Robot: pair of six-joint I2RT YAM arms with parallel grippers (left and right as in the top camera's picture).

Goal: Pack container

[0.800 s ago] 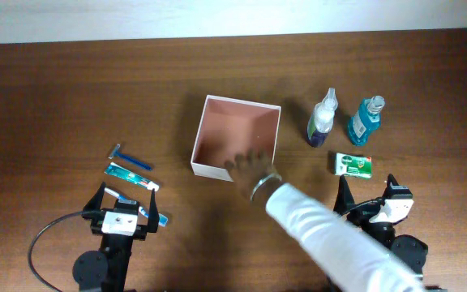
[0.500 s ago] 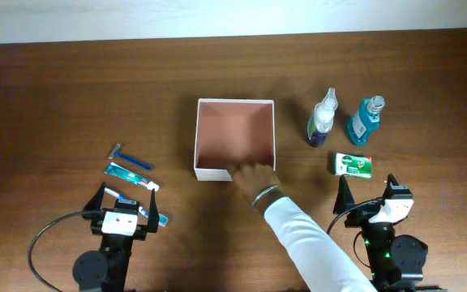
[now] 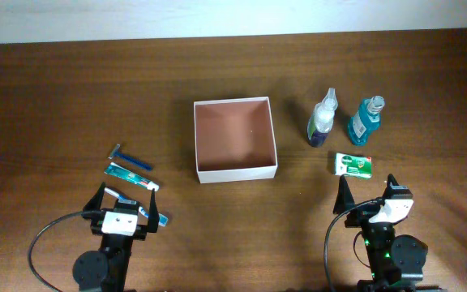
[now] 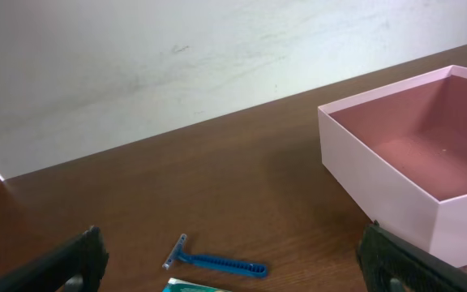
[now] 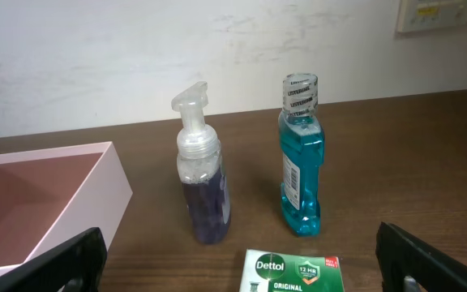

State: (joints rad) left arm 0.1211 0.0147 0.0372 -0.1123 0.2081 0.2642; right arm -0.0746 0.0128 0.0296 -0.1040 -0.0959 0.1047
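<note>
Square white container (image 3: 235, 172) w/ pinkish inside sits upright at mid-table, open top up. L gripper (image 3: 126, 200) is at front-left, jaws spread wide, released. Blue razor (image 3: 128, 158) & toothpaste tube (image 3: 130, 175) lie just ahead of it, well left of container. R gripper (image 3: 366, 193) is at front-right, likewise spread wide & released. Dettol soap box (image 3: 353, 165) lies just ahead of it. Beyond that, foam pump btl (image 3: 321, 120) & blue mouthwash btl (image 3: 365, 120) stand upright side by side, right of container.
</note>
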